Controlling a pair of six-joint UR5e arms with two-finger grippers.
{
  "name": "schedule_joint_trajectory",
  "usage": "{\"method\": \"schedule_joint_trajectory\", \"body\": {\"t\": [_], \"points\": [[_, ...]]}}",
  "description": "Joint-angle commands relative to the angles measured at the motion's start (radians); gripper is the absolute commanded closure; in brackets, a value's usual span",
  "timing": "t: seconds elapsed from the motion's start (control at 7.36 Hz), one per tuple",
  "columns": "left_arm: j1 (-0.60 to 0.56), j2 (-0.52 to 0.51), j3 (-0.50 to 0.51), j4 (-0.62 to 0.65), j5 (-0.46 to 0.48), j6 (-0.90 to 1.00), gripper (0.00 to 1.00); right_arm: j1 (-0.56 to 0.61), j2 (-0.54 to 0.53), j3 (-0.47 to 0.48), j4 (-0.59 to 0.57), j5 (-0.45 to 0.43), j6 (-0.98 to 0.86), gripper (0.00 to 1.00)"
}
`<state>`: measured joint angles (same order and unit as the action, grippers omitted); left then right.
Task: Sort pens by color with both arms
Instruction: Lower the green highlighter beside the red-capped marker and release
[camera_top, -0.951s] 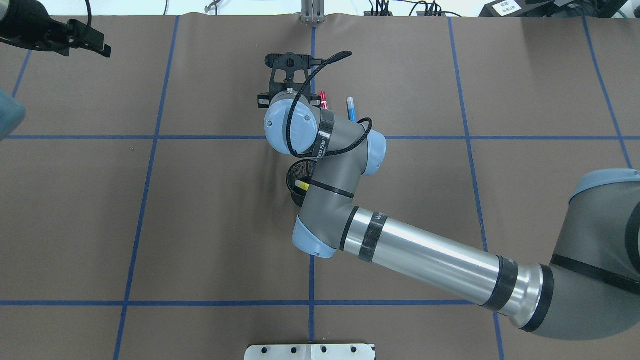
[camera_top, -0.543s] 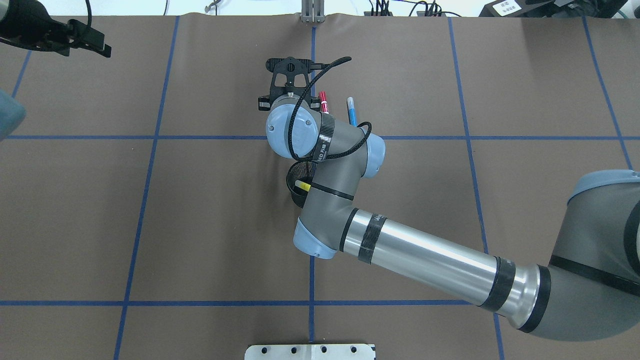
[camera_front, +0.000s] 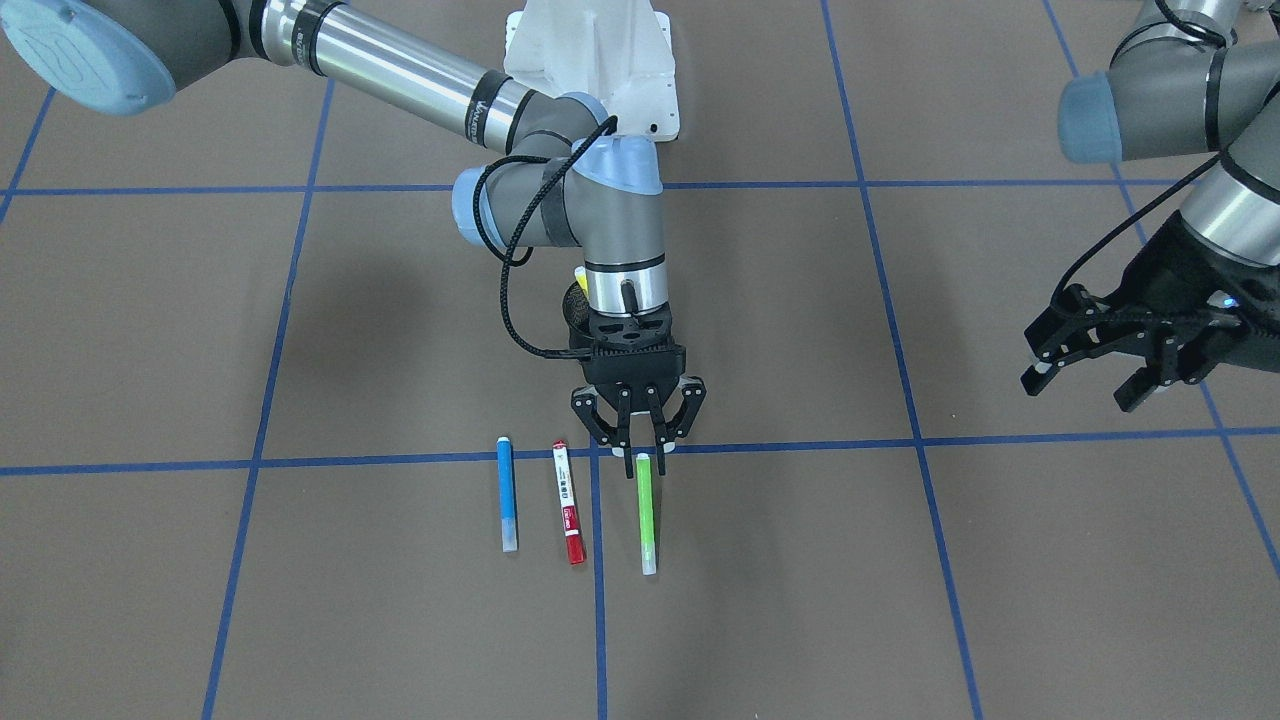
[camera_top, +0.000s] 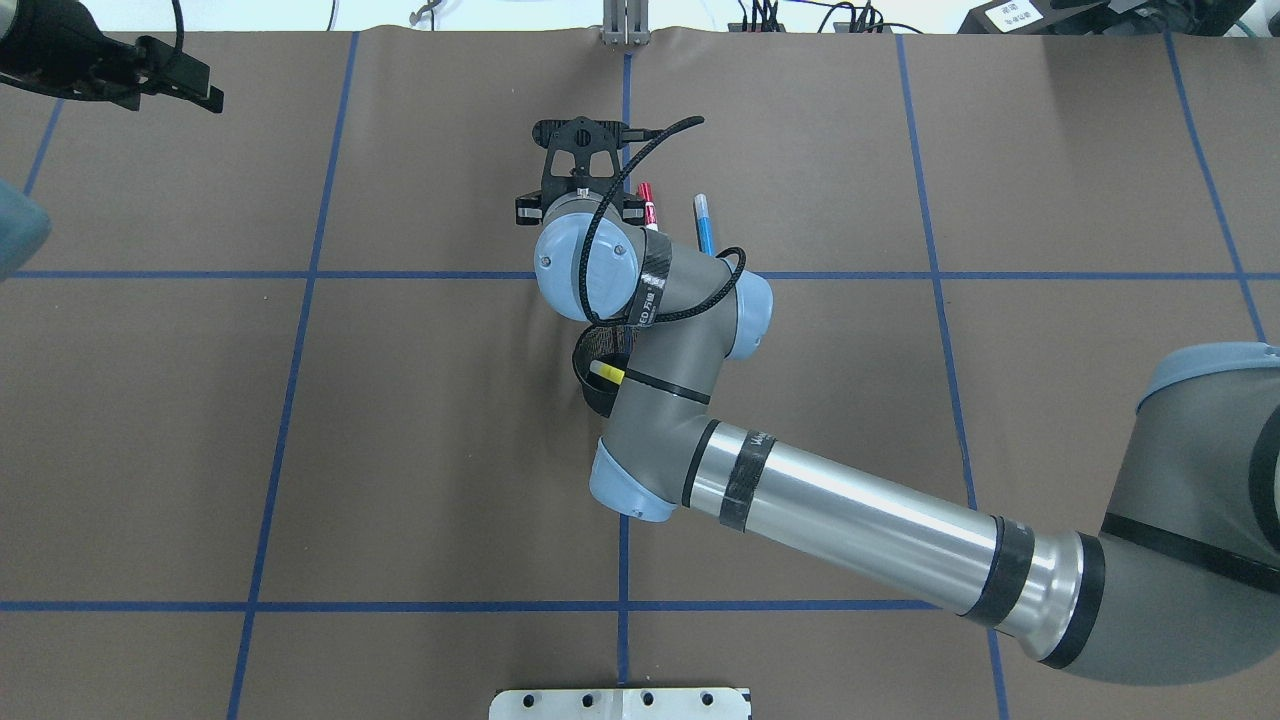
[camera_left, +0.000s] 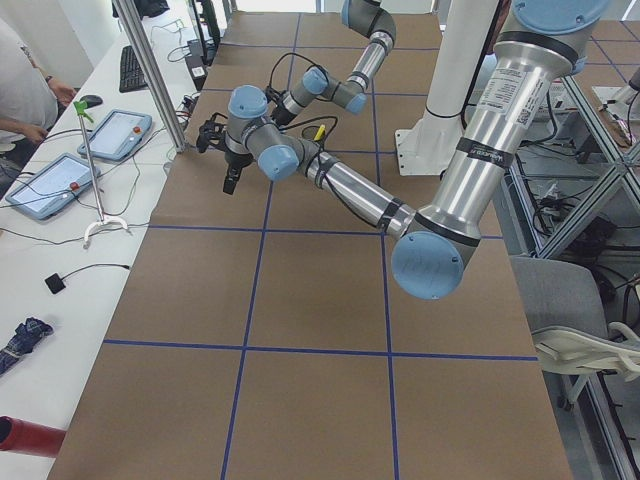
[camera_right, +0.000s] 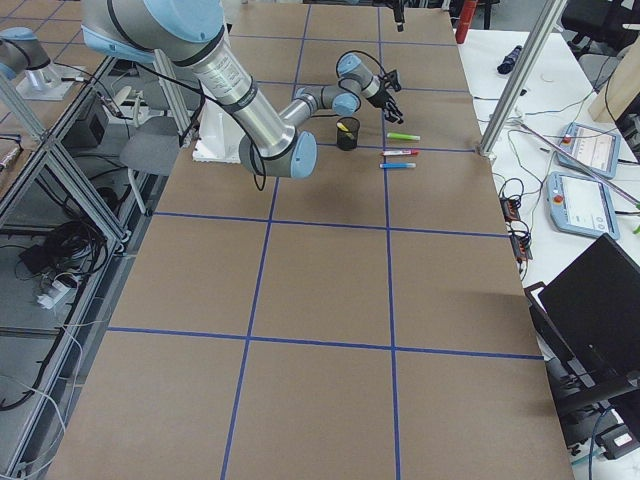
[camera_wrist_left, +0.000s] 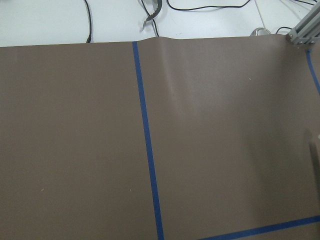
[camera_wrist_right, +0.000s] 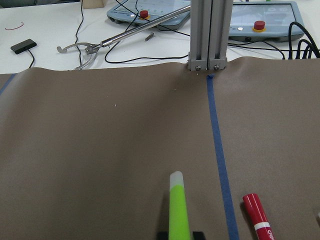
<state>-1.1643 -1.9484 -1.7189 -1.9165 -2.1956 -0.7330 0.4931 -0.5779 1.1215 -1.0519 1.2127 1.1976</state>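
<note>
Three pens lie side by side on the brown table: a blue pen (camera_front: 508, 495), a red-and-white pen (camera_front: 568, 503) and a lime green pen (camera_front: 646, 512). My right gripper (camera_front: 638, 448) points down at the green pen's near end, which lies flat on the table. In the right wrist view the fingertips (camera_wrist_right: 163, 235) sit open above the green pen (camera_wrist_right: 178, 207). A yellow pen (camera_top: 604, 371) stands in the black mesh cup (camera_top: 590, 392) under my right forearm. My left gripper (camera_front: 1085, 385) is open and empty, high at the table's side.
The white base mount (camera_front: 590, 60) stands at the robot's edge. Blue tape lines (camera_front: 900, 440) cross the table. An aluminium post (camera_wrist_right: 210, 30) stands at the far edge, with teach pendants and cables on the white bench behind it.
My right wrist has barely moved. The red and blue pens, the cup and my left arm have not moved.
</note>
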Motion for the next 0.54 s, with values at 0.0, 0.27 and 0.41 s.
{"method": "schedule_joint_trajectory", "body": {"t": [0.0, 0.27, 0.41], "points": [[0.0, -0.001, 0.001, 0.001, 0.001, -0.002, 0.01, -0.007, -0.031, 0.053, 0.0, -0.001, -0.003, 0.02], [0.012, -0.012, 0.007, 0.008, 0.002, -0.076, 0.01, -0.004, -0.086, 0.185, -0.011, 0.027, -0.006, 0.02], [0.027, -0.017, 0.006, 0.01, 0.004, -0.103, 0.01, 0.024, -0.146, 0.289, -0.028, 0.106, -0.007, 0.02]]}}
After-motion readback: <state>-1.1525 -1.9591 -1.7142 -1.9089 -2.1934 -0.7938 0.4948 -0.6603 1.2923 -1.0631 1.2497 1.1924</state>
